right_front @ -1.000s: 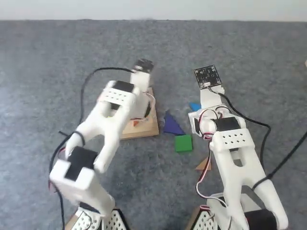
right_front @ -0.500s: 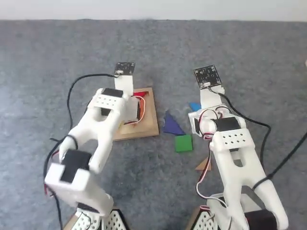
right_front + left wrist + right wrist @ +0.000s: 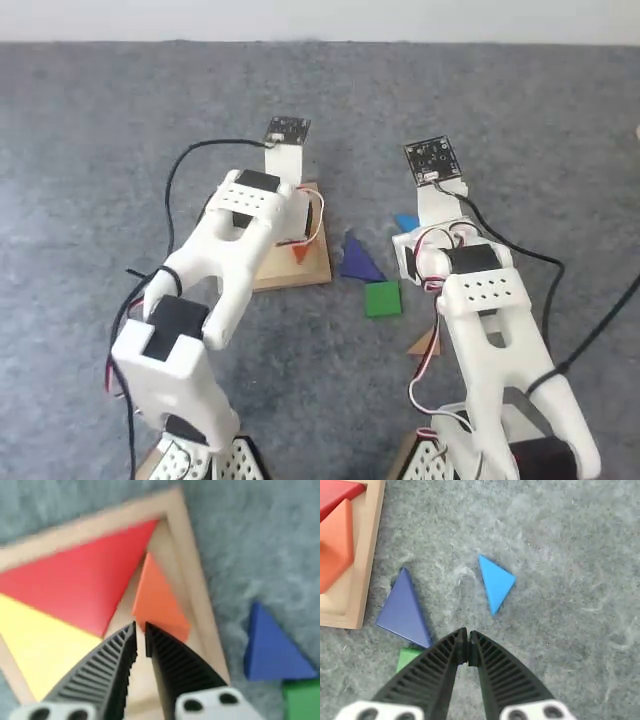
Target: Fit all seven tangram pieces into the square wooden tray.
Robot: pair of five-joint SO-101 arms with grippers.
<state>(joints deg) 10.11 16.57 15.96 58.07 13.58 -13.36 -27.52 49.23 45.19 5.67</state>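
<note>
The square wooden tray (image 3: 186,555) holds a red triangle (image 3: 80,582) and a yellow triangle (image 3: 45,647). An orange parallelogram (image 3: 159,602) lies tilted against the tray's right wall, inside the rim. My left gripper (image 3: 140,626) hovers shut just above the orange parallelogram's edge, holding nothing. On the carpet right of the tray (image 3: 305,272) lie a dark blue triangle (image 3: 357,260), a green square (image 3: 382,298) and a light blue triangle (image 3: 496,582). My right gripper (image 3: 467,634) is shut and empty above the carpet, between the dark blue triangle (image 3: 405,610) and the light blue one.
A tan piece (image 3: 425,343) lies beside the right arm's lower link. The left arm (image 3: 235,240) covers most of the tray from above. Grey carpet stretches open to the left, the far side and the far right.
The left arm swung left over the tray, then back to the right; its wrist now sits over the tray's right part. The right arm has kept still.
</note>
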